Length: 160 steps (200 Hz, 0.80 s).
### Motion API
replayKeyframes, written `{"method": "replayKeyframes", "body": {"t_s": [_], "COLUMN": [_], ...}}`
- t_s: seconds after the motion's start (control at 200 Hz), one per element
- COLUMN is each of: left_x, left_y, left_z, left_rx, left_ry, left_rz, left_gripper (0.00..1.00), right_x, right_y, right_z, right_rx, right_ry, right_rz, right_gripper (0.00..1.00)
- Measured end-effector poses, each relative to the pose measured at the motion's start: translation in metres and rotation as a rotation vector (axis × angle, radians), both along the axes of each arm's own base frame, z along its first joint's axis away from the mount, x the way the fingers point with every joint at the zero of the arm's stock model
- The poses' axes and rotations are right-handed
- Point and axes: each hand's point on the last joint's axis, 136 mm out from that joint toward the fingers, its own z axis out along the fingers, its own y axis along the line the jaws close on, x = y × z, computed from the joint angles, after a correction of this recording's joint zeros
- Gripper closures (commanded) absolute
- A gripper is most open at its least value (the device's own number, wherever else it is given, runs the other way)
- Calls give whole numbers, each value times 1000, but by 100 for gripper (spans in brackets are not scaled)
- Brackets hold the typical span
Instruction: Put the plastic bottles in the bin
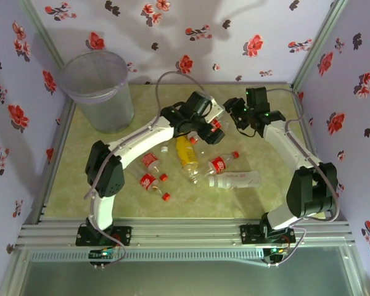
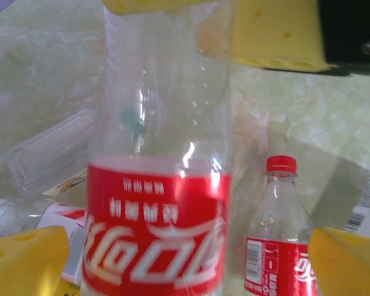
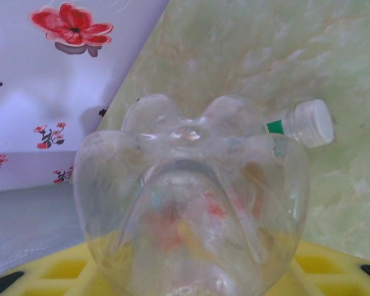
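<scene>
Flowered walls enclose a green marbled table; a bin stands at its far left corner. The left gripper gapes wide; the right gripper clamps a clear bottle.

A pale green marbled table top fills the middle of the overhead frame, and it shows again as the blurred upper background of the left wrist frame and across the upper right of the right wrist frame. Lilac-white walls printed with red and dark flowers close it in at the top, left and right, with one red bloom at the upper left of the right wrist frame. Ribbed aluminium rails run across the lower part of the overhead frame, above a dull grey-green panel along the bottom edge
</scene>
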Motion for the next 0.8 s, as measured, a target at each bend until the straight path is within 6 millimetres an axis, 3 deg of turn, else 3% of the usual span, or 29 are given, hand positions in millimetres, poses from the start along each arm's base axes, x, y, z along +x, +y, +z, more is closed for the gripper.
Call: {"method": "replayKeyframes", "body": {"t_s": [0.13,0.425,0.485,0.53,0.65,0.715,0.8], "left_x": [6,11,11,11,13,15,19], "left_y": [-2,-2,-2,-2,0,1,4], "left_z": [-11,-14,-14,-13,-13,-13,-12], "left_rx": [23,37,35,34,37,36,33], "left_ry": [3,-5,-3,-3,-5,-2,0], "left_rz": [13,30,33,35,42,51,65], "left_gripper": [2,43,46,47,49,50,50], "right_x": [-3,-4,-3,-3,-3,-2,0], "right_y": [4,7,7,7,8,8,6], "right_z": [6,8,8,8,10,12,18], "right_rx": [18,50,51,52,58,56,62], "right_ry": [-14,-28,-31,-31,-36,-51,-73], "right_rz": [11,12,12,12,17,34,69], "right_gripper": [46,45,44,40,20,2,1]}}
